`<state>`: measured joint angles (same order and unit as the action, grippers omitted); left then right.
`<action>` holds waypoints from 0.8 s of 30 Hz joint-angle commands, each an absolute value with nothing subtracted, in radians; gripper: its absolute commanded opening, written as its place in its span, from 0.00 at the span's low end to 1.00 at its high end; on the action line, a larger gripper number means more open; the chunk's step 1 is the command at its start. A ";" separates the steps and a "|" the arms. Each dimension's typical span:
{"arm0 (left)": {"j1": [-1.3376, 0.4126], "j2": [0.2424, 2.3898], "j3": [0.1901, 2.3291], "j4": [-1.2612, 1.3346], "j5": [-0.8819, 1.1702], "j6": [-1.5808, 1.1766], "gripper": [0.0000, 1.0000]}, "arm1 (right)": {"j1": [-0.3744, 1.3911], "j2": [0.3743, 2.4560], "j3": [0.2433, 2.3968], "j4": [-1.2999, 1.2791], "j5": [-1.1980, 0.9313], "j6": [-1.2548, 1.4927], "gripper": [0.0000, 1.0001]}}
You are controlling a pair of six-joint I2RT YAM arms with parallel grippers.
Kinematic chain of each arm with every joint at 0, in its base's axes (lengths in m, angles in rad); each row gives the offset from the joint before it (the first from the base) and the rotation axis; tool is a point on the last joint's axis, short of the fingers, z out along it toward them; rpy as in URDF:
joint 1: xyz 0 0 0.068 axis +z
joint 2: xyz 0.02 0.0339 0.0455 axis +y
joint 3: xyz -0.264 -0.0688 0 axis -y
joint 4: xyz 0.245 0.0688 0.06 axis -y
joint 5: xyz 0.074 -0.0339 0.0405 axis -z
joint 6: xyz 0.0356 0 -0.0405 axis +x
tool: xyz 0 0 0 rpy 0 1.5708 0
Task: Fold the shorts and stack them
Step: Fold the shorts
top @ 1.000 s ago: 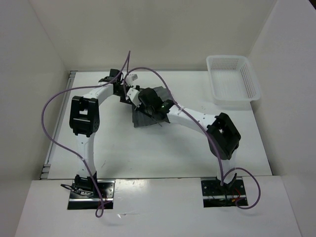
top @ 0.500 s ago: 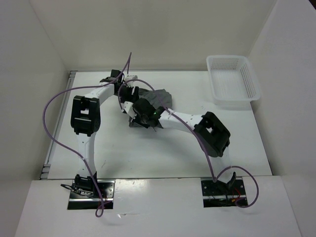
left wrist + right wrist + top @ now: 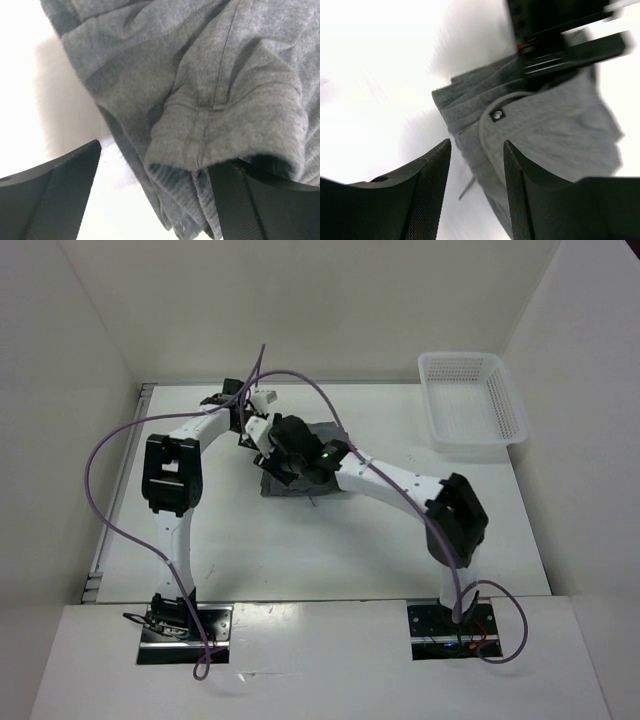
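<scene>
Overhead and wrist views (close, downward) share shorts [image 3: 200, 100].

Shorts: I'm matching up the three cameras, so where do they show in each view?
Top external: shorts just left of centre, toward the far side, partly hidden.
Left wrist: shorts fill the upper right, reaching the bottom edge.
Right wrist: shorts centre right, drawstring loop showing.
Shared landmark: the white table under them.

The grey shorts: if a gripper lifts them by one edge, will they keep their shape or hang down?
Probably floppy: the shorts lie in soft folds and bunched layers, so a lifted edge would likely sag. They look light: thin knit. The loose drawstring may dangle or snag.
</scene>
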<state>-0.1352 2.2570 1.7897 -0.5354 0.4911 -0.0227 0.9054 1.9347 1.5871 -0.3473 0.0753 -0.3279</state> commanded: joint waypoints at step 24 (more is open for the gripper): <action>-0.150 2.129 1.944 -0.634 0.591 0.000 1.00 | 0.445 1.784 1.295 -0.417 -0.222 0.074 0.60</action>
